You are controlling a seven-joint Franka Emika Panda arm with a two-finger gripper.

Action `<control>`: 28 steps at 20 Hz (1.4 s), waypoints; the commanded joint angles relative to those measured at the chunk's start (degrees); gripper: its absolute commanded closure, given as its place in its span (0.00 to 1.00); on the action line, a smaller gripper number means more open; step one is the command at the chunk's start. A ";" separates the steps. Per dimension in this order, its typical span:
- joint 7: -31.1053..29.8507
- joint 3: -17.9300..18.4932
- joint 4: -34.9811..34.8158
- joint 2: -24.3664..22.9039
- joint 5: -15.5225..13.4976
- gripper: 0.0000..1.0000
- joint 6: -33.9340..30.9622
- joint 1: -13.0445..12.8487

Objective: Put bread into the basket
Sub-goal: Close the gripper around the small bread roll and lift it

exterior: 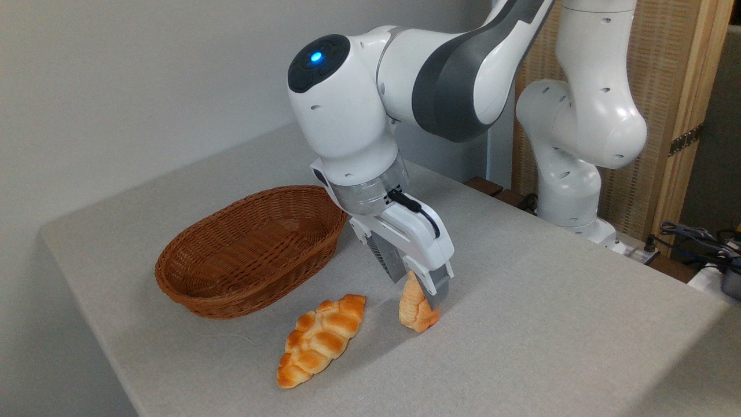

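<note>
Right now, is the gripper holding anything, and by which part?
No: the gripper is open at the bread, holding nothing; the bun stands upright, its lower end at the table.

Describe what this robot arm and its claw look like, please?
The arm is glossy white with rounded joints and dark grey bands. A black cap with a glowing blue light tops one joint. The gripper is a white block with two grey fingers, a silver ring above it and a short black cable.

The grey table (550, 324) bears the wicker basket (255, 249), a long braided loaf (321, 339) and the bread (417, 307).
</note>
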 commanded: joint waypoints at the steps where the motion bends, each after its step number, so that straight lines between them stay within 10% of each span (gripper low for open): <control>1: 0.83 0.27 -0.35 -0.56 0.45 0.59 -0.66 -0.59; 28: 1.18 0.01 2.98 -3.81 -0.52 0.59 -0.57 -0.67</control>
